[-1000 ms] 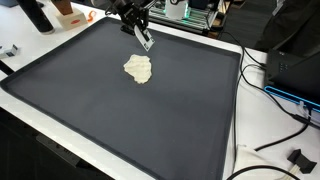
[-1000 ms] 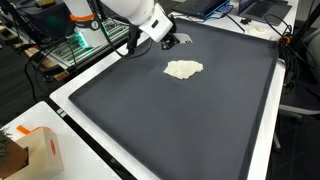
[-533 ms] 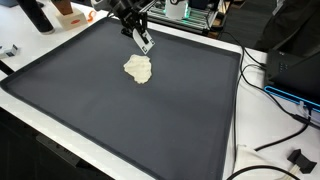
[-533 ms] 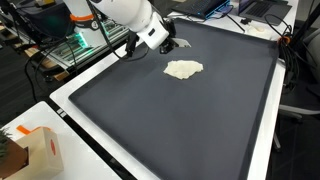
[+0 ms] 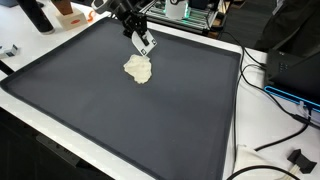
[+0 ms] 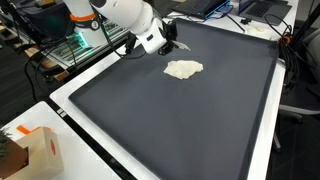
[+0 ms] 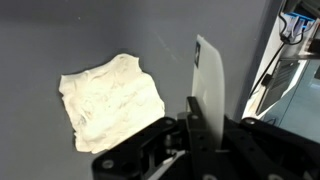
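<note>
Wrist view, left: cream piece of dough (image 7: 110, 100), crumpled and wrinkled, roughly square with ragged edges, lying flat on the dark grey mat (image 7: 40, 30). Right of it: a thin white scraper held in my gripper, upright, clear of the dough. In both exterior views my gripper (image 5: 146, 46) hangs over the mat just beside the dough, not touching it.

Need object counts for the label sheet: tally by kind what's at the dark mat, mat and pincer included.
cream crumpled piece of dough: 1
dark mat: 1
pincer: 1
white scraper: 1
Total: 4
</note>
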You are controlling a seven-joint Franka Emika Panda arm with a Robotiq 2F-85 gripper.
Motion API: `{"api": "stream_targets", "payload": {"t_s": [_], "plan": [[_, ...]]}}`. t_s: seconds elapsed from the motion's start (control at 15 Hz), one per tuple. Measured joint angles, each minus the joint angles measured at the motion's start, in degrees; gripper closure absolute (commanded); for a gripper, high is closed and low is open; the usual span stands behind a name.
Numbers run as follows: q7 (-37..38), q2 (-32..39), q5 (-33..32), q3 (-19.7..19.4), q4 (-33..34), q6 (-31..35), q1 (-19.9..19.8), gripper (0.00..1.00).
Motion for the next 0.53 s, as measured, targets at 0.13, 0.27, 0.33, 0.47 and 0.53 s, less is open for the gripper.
{"api": "stream_targets", "payload": {"t_s": [0.13, 0.27, 0.33, 0.47, 0.53], "plan": [[4.69, 0.20, 0.00, 0.00, 0.19, -0.01, 0.04, 0.99], [9.67, 0.23, 0.00, 0.01, 0.30, -0.01, 0.08, 0.99], [11.76, 0.23, 0.00, 0.02, 0.38, 0.00, 0.10, 0.99], [15.82, 0.22, 0.00, 0.02, 0.60, 0.10, 0.14, 0.99], [18.04, 0.21, 0.00, 0.02, 0.70, 0.35, 0.20, 0.99]]}}
